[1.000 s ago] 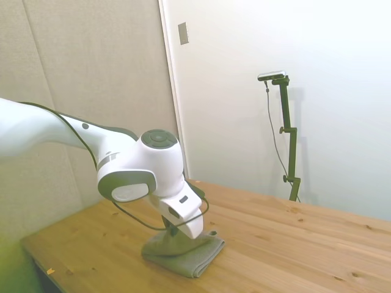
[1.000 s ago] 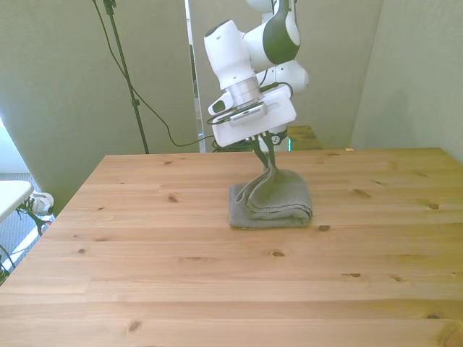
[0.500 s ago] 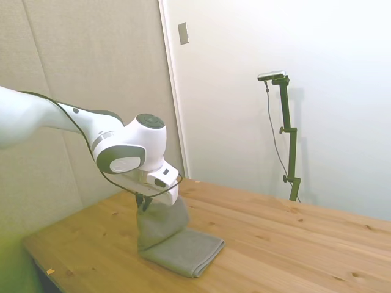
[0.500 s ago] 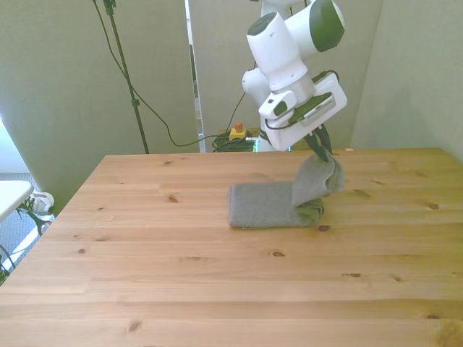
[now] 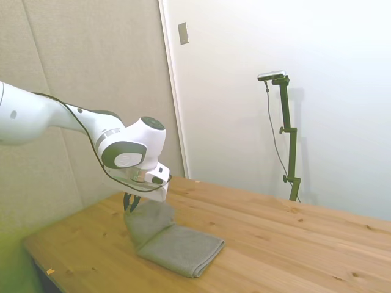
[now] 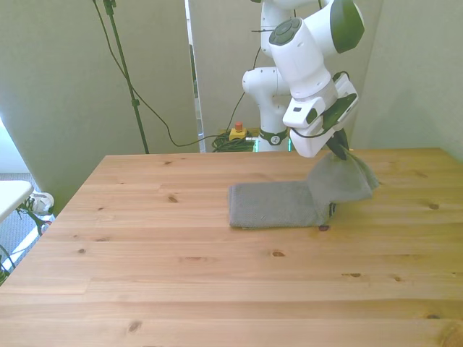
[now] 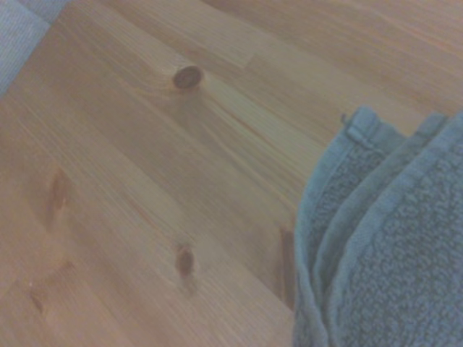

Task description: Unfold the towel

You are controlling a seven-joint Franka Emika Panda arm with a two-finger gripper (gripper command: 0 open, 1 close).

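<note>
The grey-olive towel [image 6: 278,204] lies on the wooden table [image 6: 181,275], its lower layer flat. My gripper [image 6: 340,151] is shut on the top layer's edge and holds that flap [image 6: 340,182] raised and drawn out past the fold toward the front view's right. In the side view the gripper [image 5: 131,204] pinches the lifted flap [image 5: 148,221] above the flat part [image 5: 183,249]. The wrist view shows the towel's hemmed edges [image 7: 391,238] hanging close over bare wood.
A cable trails down the wall behind the table [image 6: 145,101]. A small knot marks the wood just beside the towel's front corner [image 6: 323,228]. Bare wooden tabletop lies all around the towel.
The gripper has carried the towel's top layer further toward the front view's right and a little higher. The flap now hangs beyond the fold and more of the lower layer lies uncovered.
</note>
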